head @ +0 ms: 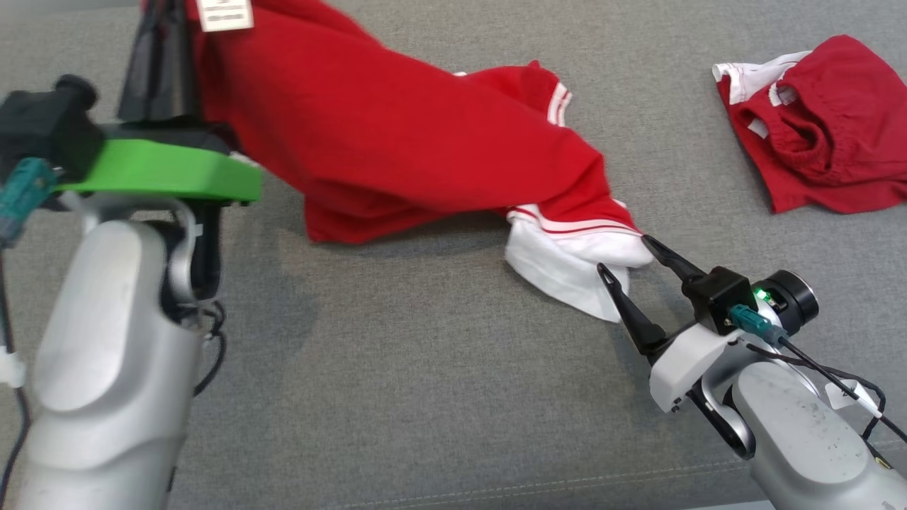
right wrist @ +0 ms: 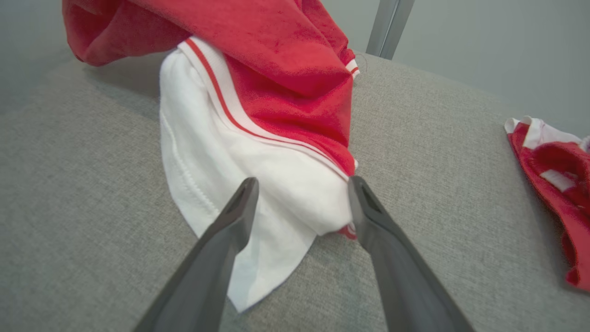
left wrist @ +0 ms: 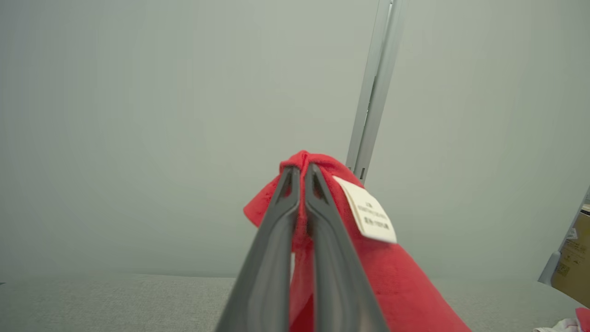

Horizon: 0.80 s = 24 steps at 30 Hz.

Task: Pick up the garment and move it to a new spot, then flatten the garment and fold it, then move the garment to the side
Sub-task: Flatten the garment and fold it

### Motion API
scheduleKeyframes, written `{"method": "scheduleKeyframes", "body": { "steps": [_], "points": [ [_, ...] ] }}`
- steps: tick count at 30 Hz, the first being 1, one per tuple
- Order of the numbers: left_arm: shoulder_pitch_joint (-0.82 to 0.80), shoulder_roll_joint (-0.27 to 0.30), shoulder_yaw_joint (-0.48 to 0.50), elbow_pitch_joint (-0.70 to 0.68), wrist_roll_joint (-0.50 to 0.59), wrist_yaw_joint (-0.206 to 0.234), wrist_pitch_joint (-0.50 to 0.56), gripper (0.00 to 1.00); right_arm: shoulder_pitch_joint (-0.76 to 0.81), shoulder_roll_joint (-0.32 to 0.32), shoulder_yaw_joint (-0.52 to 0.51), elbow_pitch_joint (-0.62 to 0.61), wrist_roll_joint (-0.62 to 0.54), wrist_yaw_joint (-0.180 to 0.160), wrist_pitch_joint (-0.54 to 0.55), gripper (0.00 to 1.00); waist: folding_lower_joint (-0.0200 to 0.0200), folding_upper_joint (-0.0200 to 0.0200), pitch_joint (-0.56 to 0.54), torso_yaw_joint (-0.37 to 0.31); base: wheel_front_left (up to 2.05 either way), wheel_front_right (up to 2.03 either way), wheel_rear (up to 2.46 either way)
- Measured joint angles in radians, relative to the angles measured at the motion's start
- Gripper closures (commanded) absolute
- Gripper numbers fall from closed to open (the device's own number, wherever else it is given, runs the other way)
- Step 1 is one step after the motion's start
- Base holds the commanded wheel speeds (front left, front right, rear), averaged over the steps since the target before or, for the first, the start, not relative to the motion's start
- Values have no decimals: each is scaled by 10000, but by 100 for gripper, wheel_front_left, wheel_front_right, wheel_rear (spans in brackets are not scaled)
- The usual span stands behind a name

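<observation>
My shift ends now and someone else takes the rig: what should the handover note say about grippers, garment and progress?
Left gripper: shut on a bunched edge of the red garment, by its label, held raised.
Right gripper: open, fingers either side of the garment's white end, which lies on the grey surface; not gripping.
A second red garment lies crumpled off to the right.
Done: garment picked up at one end. Left to do: set it down, flatten, fold, move aside.

A white tag (left wrist: 366,210) on the red garment (left wrist: 405,286), at mid-frame, carried dark print too blurred to read.
</observation>
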Motion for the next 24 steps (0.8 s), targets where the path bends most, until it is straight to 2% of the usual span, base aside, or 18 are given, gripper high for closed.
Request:
{"method": "scheduleKeyframes", "body": {
  "steps": [6, 11, 13, 19, 24],
  "points": [
    [1142, 1049, 1281, 493, -217, 48, -10, 100, 225, 35, -207, -150, 362, -75, -61, 0, 0, 0, -52, -329, 0, 0, 0],
    [2027, 999, 1672, 899, -621, 67, -10, 100, 784, 69, -261, -295, 721, -59, -88, 0, 0, 0, -7, -428, 0, 0, 0],
    [2238, 978, 2021, 880, -771, 69, -10, 100, 875, 309, -109, -374, 880, 50, -88, 0, 0, 0, 14, -415, 0, 0, 0],
    [2254, 476, 2004, 665, -800, 67, -10, 100, 859, 393, -61, -219, 1003, 209, -90, 0, 0, 0, 105, -241, 0, 0, 0],
    [2255, 272, 1854, 550, -798, -31, -10, 100, 720, 635, -27, 251, 1233, 297, -88, 0, 0, 0, 197, 31, 0, 0, 0]
  ]
}}
